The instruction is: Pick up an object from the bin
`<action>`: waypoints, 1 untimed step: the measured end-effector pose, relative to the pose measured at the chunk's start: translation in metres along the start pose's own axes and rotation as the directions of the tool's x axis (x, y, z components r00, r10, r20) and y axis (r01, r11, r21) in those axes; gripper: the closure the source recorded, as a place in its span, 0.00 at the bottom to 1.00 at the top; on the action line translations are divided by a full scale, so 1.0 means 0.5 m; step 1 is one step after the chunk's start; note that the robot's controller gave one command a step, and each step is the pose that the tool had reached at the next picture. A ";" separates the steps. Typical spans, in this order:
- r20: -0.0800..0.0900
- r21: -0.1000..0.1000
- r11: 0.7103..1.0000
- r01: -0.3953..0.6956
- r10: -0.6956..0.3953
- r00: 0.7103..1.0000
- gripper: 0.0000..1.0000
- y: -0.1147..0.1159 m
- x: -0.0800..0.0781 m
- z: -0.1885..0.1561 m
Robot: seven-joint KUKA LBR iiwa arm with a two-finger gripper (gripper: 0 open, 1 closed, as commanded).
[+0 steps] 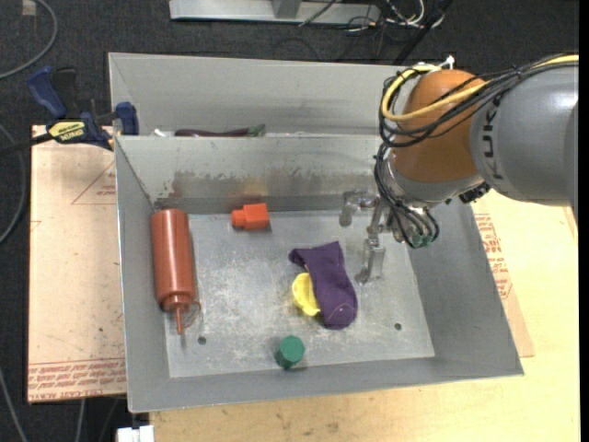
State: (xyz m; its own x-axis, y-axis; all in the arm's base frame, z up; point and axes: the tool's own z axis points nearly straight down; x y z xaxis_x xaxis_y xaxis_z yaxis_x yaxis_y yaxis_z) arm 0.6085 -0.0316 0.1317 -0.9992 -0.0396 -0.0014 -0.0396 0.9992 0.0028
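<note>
Right of the cloth: the gripper (371, 251) hangs low over the bin (235, 293) floor, just beside the right edge of a purple cloth (329, 279). I cannot tell whether they touch.
Jaws: cannot tell whether they are released or clenched (the metal parts overlap from this angle). Nothing is visibly gripped.
Nearest thing: the purple cloth, crumpled in the middle of the floor, somewhat right of centre.
Direction from gripper: the cloth lies to the view's left and slightly toward the front wall.
Cloth's long axis: roughly back wall to front wall, leaning toward the view's right at its front end.
Under the cloth: a yellow piece (305, 295) sticks out at the cloth's left edge, touching it and partly covered (its kind is unclear).
Judgement: if the cloth is the target, a short shift to the view's left would set the gripper over its upper half. Closing across the narrow width looks more promising than closing along the length.
Risk: soft fabric may bunch or slip, and the yellow piece could be dragged with it.
Bin, left side: a red bottle (173, 256) lies on its side, nozzle toward the front, well apart from the gripper.
Bin, back: an orange block (250, 216) lies near the back wall, apart from the cloth.
Bin, front: a green cap (291, 351) sits near the front edge, beyond the cloth's lower end.
</note>
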 end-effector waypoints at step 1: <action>0.004 0.002 0.999 0.044 -0.044 0.999 0.00 0.047 -0.017 0.059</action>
State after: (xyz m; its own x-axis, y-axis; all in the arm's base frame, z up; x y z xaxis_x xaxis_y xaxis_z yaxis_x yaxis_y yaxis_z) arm 0.6162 -0.0078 0.1022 -0.9965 -0.0830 -0.0059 -0.0830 0.9965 0.0004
